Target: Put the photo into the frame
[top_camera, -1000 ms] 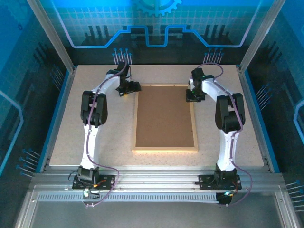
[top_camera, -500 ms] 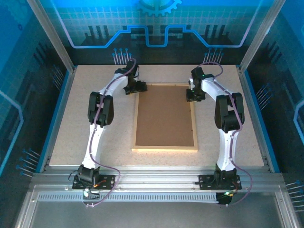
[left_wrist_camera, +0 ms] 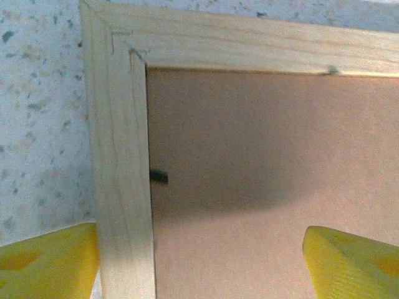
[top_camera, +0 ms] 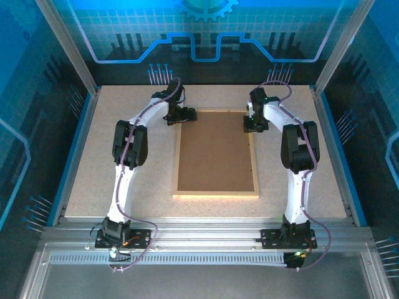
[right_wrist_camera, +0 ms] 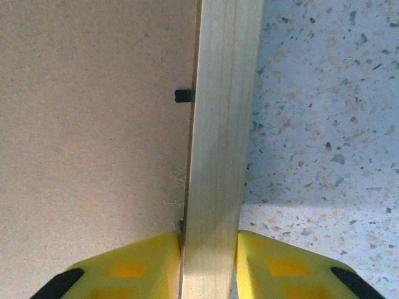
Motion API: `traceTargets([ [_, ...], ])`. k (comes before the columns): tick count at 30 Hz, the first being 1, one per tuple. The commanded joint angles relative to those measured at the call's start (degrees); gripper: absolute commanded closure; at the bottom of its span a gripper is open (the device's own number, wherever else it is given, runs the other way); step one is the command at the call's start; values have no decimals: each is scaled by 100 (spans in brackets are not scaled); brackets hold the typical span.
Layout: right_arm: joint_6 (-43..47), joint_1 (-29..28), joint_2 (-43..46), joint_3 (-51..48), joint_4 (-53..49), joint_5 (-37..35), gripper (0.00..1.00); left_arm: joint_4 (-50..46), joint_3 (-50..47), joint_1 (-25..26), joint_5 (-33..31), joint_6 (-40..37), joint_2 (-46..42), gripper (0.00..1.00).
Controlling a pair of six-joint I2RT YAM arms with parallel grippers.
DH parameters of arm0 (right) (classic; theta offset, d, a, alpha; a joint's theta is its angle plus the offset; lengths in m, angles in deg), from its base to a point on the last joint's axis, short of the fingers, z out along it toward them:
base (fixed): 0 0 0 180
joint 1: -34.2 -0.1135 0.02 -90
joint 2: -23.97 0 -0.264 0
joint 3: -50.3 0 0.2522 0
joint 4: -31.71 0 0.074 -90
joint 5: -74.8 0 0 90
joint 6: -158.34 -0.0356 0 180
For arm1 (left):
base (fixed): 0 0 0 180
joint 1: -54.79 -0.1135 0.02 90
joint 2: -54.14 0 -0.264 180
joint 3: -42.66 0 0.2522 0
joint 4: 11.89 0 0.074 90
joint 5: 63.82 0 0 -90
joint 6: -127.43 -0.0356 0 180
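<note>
Speckled table (top_camera: pixel 124 156): right gripper (right_wrist_camera: pixel 209 265) clamps the frame (right_wrist_camera: pixel 219 124) by its right rail, left gripper (left_wrist_camera: pixel 199 261) spread apart astride the left rail.

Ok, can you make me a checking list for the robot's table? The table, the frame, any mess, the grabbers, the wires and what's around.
Surface: pale speckled table.
Job's things: the frame lies flat between the arms. A brown backing board sits inside it, and there is a small black tab at the rail's inner edge.
Clutter: nothing seen.
Grippers: left gripper open, astride the frame's rail by the far-left corner; right gripper shut on the frame's right rail.
Cables: purple cables run along both arms and loop at the bases.
Surroundings: blue-lit enclosure walls; metal rails at the near edge.
</note>
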Motion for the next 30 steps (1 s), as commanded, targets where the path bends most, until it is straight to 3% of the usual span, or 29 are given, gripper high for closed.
traceTargets([
  [1,17,-82,-107,-118,151,214,68,324,-368,-201,334,74,-874,15],
  [8,27,-61,-81,-116,142,206,68,357,-661,-640,160,-85,-973,16],
  [20,12,-57,-108,-117,133,241,68,-7,86,-643,178,-163,32,17],
  [30,9,-59,-146,-91,133,279,68,-48,-12,-615,-15,-189,127,17],
])
